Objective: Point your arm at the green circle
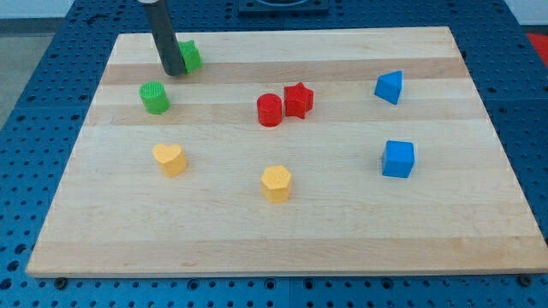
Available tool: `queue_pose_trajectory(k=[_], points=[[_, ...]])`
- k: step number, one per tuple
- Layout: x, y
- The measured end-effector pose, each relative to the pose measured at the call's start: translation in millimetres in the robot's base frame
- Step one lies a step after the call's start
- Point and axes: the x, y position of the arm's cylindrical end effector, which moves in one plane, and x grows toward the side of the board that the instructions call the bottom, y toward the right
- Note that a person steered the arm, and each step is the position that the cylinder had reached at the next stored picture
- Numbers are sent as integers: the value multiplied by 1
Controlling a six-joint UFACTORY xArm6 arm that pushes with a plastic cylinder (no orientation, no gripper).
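The green circle (155,97), a short green cylinder, stands on the wooden board (282,231) at the view's upper left. My tip (174,72) rests on the board just above and to the right of it, a small gap apart. The dark rod rises from there to the view's top edge. A second green block (191,56), its shape partly hidden by the rod, sits right beside my tip on its right.
A red cylinder (269,110) and a red star (298,99) touch near the board's middle. A yellow heart (169,159) and a yellow hexagon (276,183) lie lower. Two blue blocks (389,86) (398,159) sit at the view's right.
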Motion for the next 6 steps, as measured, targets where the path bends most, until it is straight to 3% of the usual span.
queue_pose_trajectory(k=[3,6], points=[[-18,16],[-1,-54]])
